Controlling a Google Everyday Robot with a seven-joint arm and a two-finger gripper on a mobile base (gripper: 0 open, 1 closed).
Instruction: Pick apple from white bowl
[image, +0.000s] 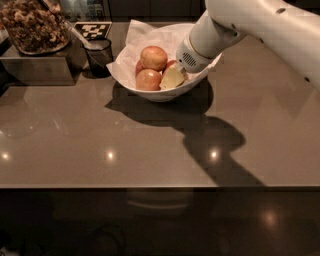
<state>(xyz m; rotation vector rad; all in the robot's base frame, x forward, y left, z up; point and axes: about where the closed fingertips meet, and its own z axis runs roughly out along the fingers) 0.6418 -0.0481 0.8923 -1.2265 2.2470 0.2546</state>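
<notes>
Brown glossy table (150, 150) in a dim room, w/ a few lamp reflections on the top. The white bowl (159, 95) stands at approx. 12 o'clock of the table, on the far side. It is lined w/ crumpled white paper (142, 35), which sticks up over the rim at 11 o'clock.

4 apples show in the bowl, all reddish-orange w/ yellow patches. The top apple (153, 57) lies near the centre. The front apple (148, 80) is at 7 o'clock, near the front wall. The third apple (170, 64) is at 3 o'clock from the top one and mostly hidden. The fourth is partly hidden at the left, behind the front apple.

The white arm (250, 22) comes in from 2 o'clock, over the right rim. The gripper (172, 78) is inside the bowl at approx. 4 o'clock, its tip at a pale yellow block low on the paper. It is touching or just beside the front apple on the right side, and in front of the third apple. If it is spread or pressed together, I cannot tell.

At 9 o'clock from the bowl, just beside it, is a small dark cup (98, 57). Further at 9-10 o'clock is a metal box (35, 70) w/ a container (32, 27) of brown dried pieces on it. Behind the cup lies a black-white marker card (93, 30). The arm's shadow (215, 145) falls on the table at 5 o'clock from the bowl.
</notes>
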